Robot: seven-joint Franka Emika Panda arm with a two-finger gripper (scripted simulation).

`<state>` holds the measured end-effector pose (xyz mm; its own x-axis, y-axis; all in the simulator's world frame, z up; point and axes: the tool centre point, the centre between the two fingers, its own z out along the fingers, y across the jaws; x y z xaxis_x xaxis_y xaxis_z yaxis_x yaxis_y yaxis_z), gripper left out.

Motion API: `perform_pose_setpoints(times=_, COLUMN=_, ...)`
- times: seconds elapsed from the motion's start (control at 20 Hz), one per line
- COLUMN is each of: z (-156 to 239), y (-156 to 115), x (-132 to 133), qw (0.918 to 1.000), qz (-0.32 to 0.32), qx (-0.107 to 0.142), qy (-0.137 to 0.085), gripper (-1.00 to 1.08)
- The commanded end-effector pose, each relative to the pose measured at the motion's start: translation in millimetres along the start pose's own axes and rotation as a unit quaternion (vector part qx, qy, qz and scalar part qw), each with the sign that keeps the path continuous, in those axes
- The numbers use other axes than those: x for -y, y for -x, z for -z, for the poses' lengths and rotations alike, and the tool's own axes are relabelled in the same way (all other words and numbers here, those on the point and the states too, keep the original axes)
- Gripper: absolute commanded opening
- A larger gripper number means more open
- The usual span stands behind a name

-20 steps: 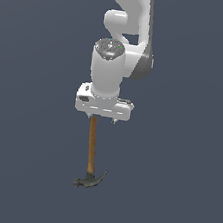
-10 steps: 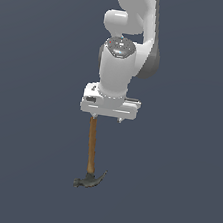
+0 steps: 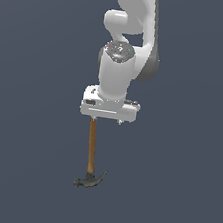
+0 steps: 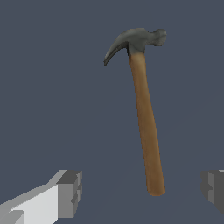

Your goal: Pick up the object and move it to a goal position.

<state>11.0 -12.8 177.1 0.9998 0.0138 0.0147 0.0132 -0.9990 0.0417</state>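
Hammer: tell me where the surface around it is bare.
Bare floor borders the hammer on every side: past the claw, past the striking face, and beyond the head. The only crowding is at the handle's butt, where the open gripper hovers above it.

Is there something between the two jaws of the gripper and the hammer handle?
No. In the wrist view the gripper is open, and the handle end of the hammer sits below the jaws with bare gaps on both sides.

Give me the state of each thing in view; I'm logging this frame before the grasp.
Hammer: lying flat, not gripped, handle end below the open fingers.
Gripper: open, fingers wide apart above the handle end, touching nothing.
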Motion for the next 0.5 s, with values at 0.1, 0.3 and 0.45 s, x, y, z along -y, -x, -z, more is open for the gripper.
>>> perform_pose_setpoints(times=0.1, z=-16, y=-10, x=-4, qw=1.0000, qz=0.000, qx=0.002, qy=-0.003, gripper=1.00)
perform_pose_setpoints(times=0.3, z=-38, y=-22, x=-10, qw=1.0000, qz=0.000, qx=0.003, qy=-0.007, gripper=1.00)
perform_pose_setpoints(times=0.45, z=-59, y=-32, x=-15, qw=0.9999, qz=0.000, qx=0.005, qy=-0.011, gripper=1.00)
